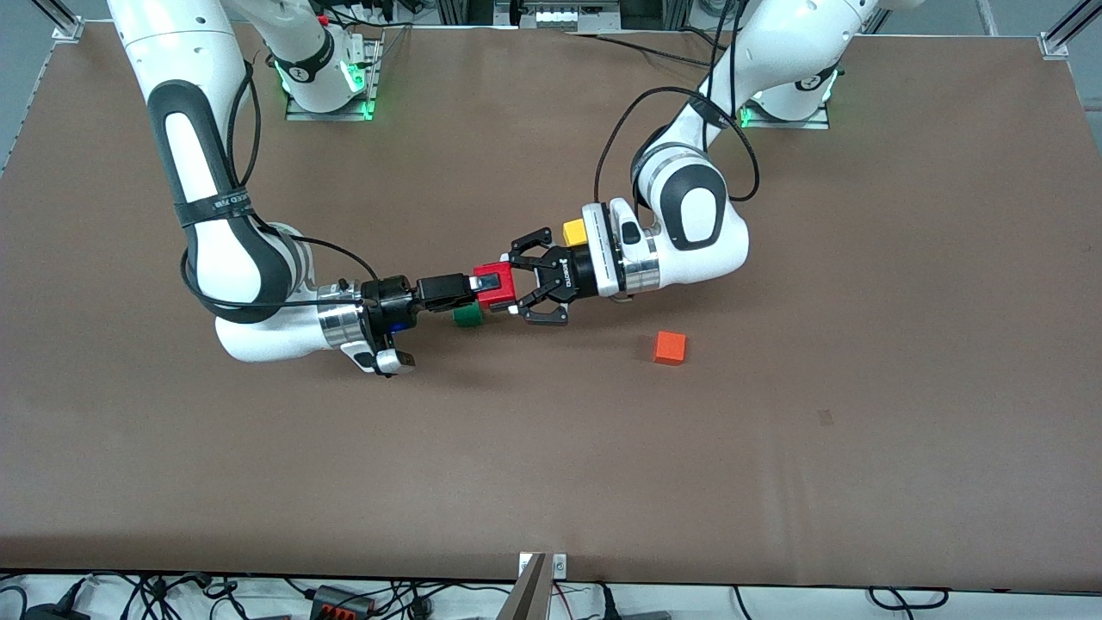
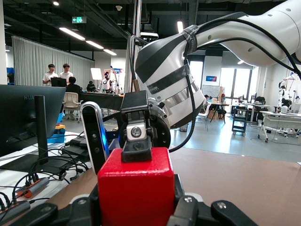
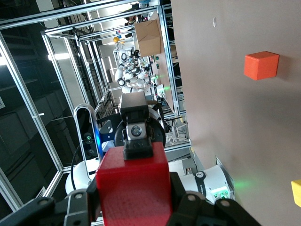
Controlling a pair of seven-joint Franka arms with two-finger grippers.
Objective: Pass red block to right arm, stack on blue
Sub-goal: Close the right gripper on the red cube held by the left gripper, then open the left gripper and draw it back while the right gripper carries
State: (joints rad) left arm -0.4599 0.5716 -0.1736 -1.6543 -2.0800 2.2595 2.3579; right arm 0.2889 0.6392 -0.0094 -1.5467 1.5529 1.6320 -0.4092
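The left gripper (image 1: 515, 284) pinched the one red block (image 1: 494, 283) in the air over the table (image 1: 861, 430), and the right gripper was closing on it. Under them lay one green cube (image 1: 467, 317). One yellow cube (image 1: 574, 232) and one orange cube (image 1: 669, 348) sat toward the left arm's end.

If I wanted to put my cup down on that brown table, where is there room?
Bare table lies nearer the camera than the orange cube. It is crowded where the left gripper clamps and the right gripper closes on the red block above the green cube.
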